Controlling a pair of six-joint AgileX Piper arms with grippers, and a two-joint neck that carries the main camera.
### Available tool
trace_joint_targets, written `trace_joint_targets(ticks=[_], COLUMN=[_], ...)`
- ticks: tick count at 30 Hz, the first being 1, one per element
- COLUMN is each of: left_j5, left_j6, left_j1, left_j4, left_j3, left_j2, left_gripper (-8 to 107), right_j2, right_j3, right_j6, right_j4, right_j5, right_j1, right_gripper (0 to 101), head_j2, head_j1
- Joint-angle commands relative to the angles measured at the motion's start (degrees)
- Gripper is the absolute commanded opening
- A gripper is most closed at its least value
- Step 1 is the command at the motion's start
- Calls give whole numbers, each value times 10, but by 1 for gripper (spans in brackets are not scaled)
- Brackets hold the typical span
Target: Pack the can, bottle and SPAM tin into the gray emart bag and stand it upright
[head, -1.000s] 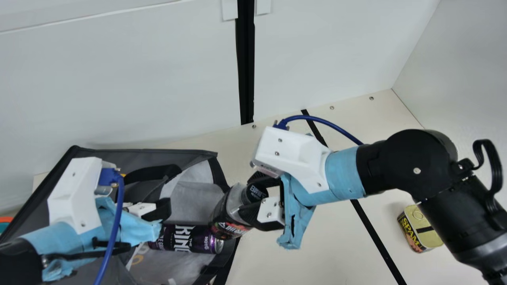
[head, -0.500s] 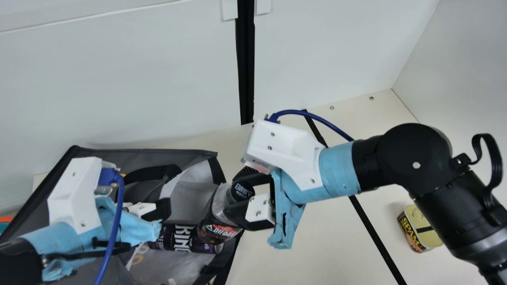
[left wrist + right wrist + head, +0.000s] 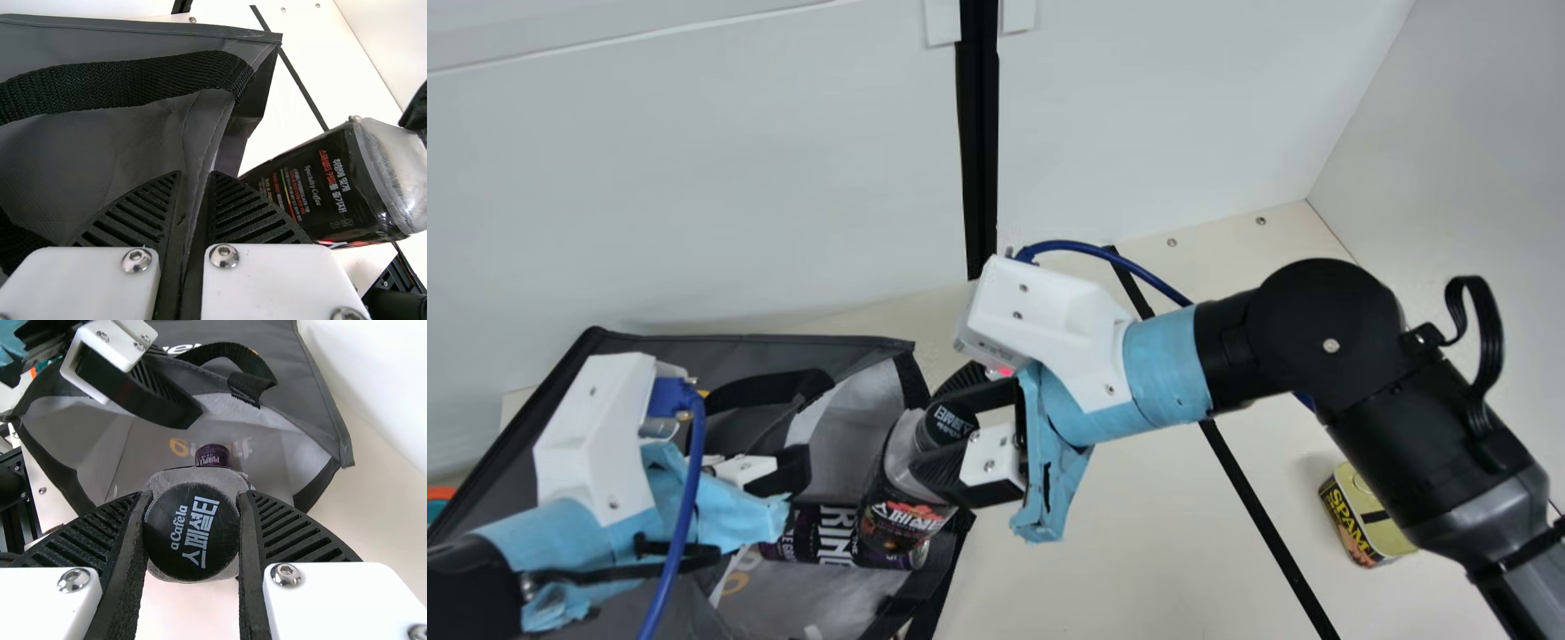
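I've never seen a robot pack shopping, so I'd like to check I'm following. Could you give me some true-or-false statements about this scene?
1. The right claw grips the bottle around its black cap. True.
2. The SPAM tin is in the gray bag. False: it sits outside, on the table.
3. The purple can lies inside the bag. True.
4. The left claw holds the can. False: it is closed on the bag's fabric.
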Motion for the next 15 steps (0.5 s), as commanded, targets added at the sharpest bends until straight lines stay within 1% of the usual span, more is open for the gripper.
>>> trace_joint_targets(ticks=[1, 12, 15], left_j5=[0, 0, 0], left_j6=[0, 0, 0], left_j1=[0, 0, 0], left_j4=[0, 0, 0], left_j3=[0, 0, 0], left_j2=[0, 0, 0], left_gripper=[-8, -8, -8], right_j2=[4, 31, 37], right_j3=[-2, -5, 4], right_j6=[-5, -33, -39], right_j4=[7, 46, 53], right_j5=[1, 1, -10], right_j1=[-2, -19, -16], right_gripper=[0, 0, 0], head_j2=[0, 0, 0], head_j1=[-13, -13, -13])
